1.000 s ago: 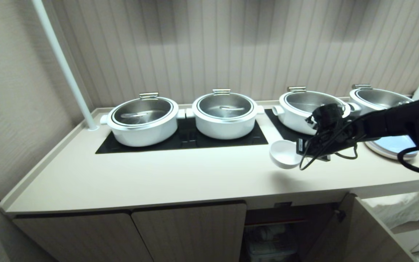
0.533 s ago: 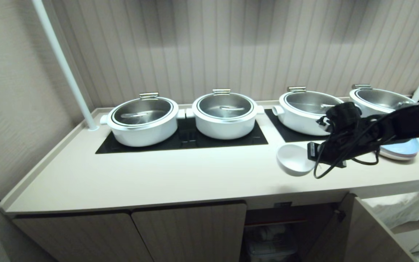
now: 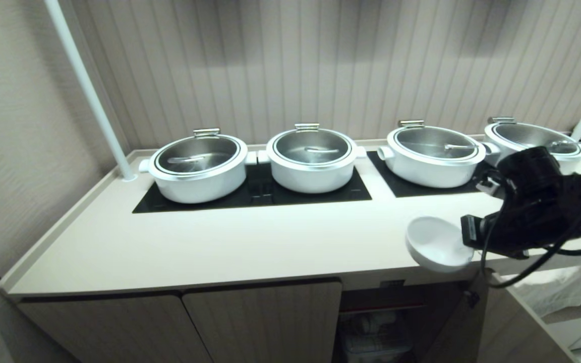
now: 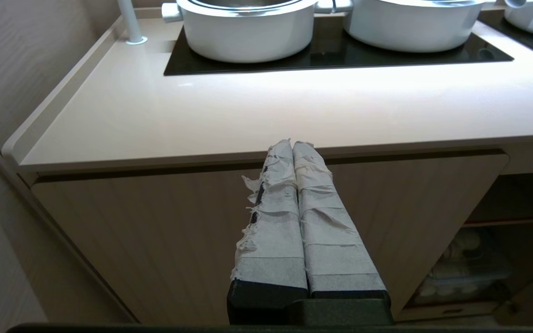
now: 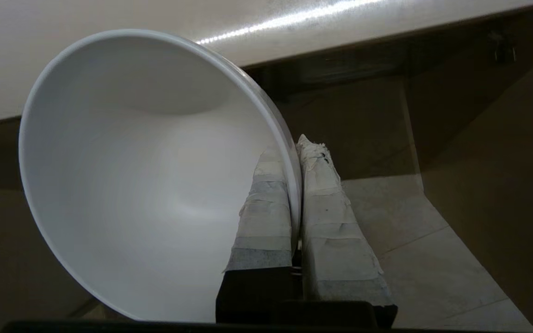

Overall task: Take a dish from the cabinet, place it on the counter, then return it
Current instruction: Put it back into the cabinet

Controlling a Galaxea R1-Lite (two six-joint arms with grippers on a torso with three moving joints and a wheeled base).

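1. Head view: right gripper (image 3: 464, 242) clamped on rim of small glossy white round bowl (image 3: 437, 244), held tilted at front edge of long cream-beige countertop (image 3: 220, 247), above the open low beige wood-grain cabinet (image 3: 386, 322). Four large white lidded pots (image 3: 197, 169) sit on black cooktop panels (image 3: 255, 194) at back.
2. Left wrist view: left gripper (image 4: 293, 145) w/ taped fingers pressed together, empty, in front of a closed cabinet door, below counter edge.
3. Right wrist view: taped fingers (image 5: 324, 208) pinch the bowl wall, one inside, one outside; bowl is off the counter.

counter (image 3: 250, 247) front strip clear, pots (image 3: 312, 159) blocking rear
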